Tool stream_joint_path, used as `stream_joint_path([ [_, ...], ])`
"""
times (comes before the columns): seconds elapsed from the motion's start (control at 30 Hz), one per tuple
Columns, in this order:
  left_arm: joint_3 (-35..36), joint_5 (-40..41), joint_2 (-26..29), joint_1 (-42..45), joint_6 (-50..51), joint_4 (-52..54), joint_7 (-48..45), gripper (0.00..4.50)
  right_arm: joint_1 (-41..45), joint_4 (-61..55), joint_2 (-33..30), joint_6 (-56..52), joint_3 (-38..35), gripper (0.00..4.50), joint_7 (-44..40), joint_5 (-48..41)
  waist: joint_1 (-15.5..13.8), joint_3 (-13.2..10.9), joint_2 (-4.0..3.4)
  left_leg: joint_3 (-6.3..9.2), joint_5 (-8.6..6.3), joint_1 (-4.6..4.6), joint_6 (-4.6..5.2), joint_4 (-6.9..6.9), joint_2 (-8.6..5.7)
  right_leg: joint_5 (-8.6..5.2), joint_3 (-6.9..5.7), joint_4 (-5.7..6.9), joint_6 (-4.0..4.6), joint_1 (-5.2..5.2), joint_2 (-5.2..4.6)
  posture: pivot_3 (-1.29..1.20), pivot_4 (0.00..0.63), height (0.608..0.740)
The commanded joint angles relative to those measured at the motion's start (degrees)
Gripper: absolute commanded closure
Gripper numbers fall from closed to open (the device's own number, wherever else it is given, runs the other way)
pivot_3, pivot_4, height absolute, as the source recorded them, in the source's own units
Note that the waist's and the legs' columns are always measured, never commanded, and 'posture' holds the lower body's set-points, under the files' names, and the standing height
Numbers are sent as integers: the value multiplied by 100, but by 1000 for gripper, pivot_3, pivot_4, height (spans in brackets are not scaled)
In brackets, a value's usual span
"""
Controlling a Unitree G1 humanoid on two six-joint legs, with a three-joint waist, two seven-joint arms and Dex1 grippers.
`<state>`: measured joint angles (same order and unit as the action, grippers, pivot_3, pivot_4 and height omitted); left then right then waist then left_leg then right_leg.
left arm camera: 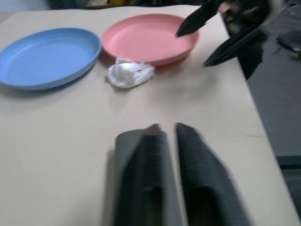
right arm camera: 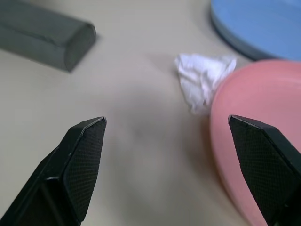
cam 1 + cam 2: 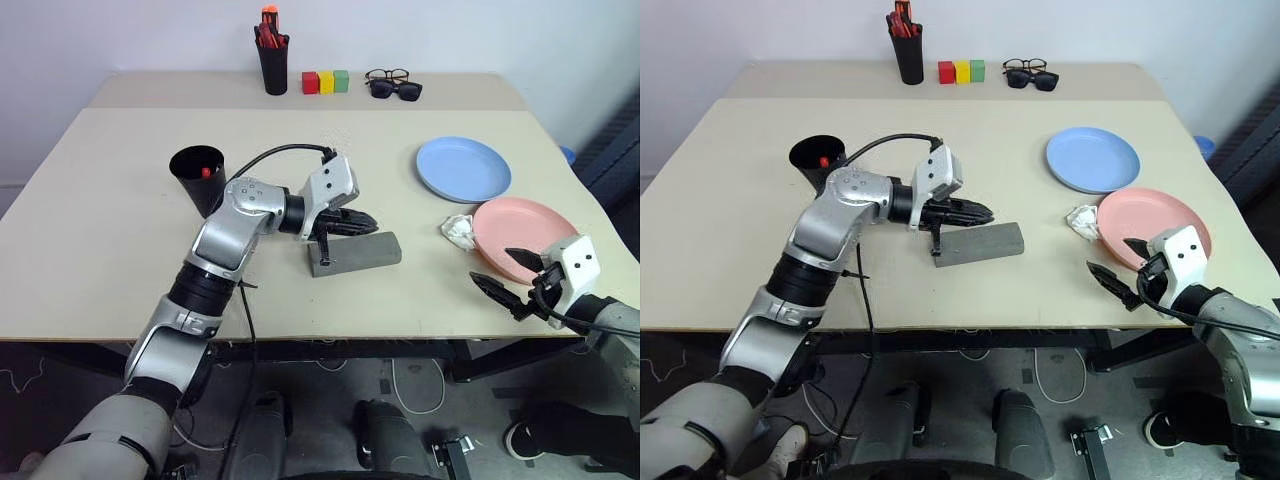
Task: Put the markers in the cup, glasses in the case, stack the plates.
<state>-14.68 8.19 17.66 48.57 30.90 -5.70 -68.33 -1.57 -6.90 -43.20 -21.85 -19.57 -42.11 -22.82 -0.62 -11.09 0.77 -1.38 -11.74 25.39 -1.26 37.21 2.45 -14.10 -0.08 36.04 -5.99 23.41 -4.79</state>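
The black cup [image 3: 199,176] stands left of centre with a red marker [image 3: 207,172] inside it. The grey case [image 3: 356,254] lies closed mid-table. My left gripper [image 3: 368,223] hovers just above the case's left part, pointing right. Its fingers [image 1: 146,165] are a narrow gap apart with nothing between them. The light blue plate [image 3: 463,168] and the pink plate [image 3: 524,238] lie side by side on the right, unstacked. My right gripper [image 3: 512,274] is open at the pink plate's near rim [image 2: 263,117] and holds nothing. The glasses are at the back of the table.
A crumpled white tissue [image 3: 459,230] lies against the pink plate's left edge. At the back stand a black pen holder [image 3: 272,62] with red-orange pens, three coloured blocks [image 3: 325,81], and sunglasses beside a black-framed pair [image 3: 394,85]. The table's front edge runs just below my right gripper.
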Motion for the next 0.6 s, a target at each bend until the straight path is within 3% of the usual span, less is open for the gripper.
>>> stream_joint_path([
  [0.03,-123,283,163,-66,124,429,-239,2105,316,632,-67,478,90,261,-53,319,10,0,0,0,0,-1,0,1,0,0,1,2,0,0,0,0,150,740],
  [0.17,-180,310,210,-47,149,498,-89,43,763,1438,-34,891,332,261,-118,606,9,1,-2,1,1,-4,-1,8,1,1,3,6,1,-4,3,0,150,740],
  [0.43,-327,210,412,-196,-47,748,172,10,1625,2732,12,1275,779,261,-82,1062,33,1,-2,0,1,-3,0,4,1,1,6,5,0,-2,5,0,150,740],
  [0.53,-312,251,435,-223,8,824,280,0,1882,3129,8,1334,868,1176,-38,1187,42,1,-2,1,1,-4,0,4,1,1,6,6,0,-3,6,0,150,740],
  [0.6,-295,225,454,-225,-2,804,379,0,1999,3320,-2,1381,923,2160,-42,1258,46,1,-2,0,2,-4,-1,6,1,2,6,6,0,-4,6,0,150,740],
])
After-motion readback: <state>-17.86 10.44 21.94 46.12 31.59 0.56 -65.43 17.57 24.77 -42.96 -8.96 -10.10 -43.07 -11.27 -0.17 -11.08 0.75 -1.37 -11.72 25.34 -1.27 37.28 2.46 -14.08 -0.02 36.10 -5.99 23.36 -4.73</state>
